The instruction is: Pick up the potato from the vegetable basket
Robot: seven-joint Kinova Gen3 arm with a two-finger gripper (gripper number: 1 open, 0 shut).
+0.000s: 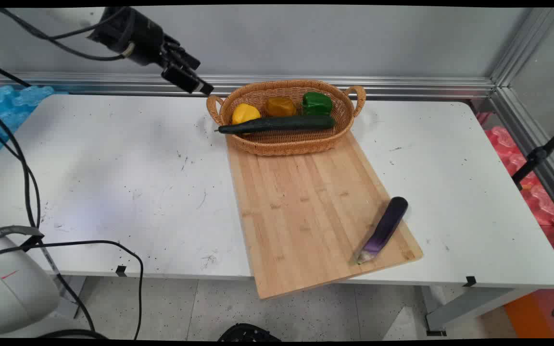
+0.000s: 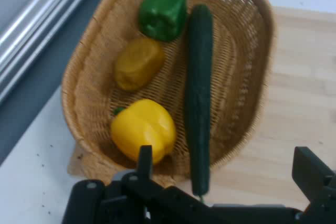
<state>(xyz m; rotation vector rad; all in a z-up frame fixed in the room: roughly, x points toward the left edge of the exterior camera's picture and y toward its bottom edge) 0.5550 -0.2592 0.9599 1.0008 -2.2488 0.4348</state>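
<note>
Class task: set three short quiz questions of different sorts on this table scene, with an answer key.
1. How many peppers lie in the basket?
2. True or false: the eggplant lies in the basket.
3. The gripper hangs nearest the basket's: A) left handle B) right handle C) far side of the board.

Key:
1. Three: yellow pepper, orange pepper, green pepper.
2. False: it lies on the cutting board.
3. A.

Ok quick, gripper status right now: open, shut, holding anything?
Gripper: open and empty, raised above the left end of the basket, fingers apart left of the yellow pepper and the cucumber.
</note>
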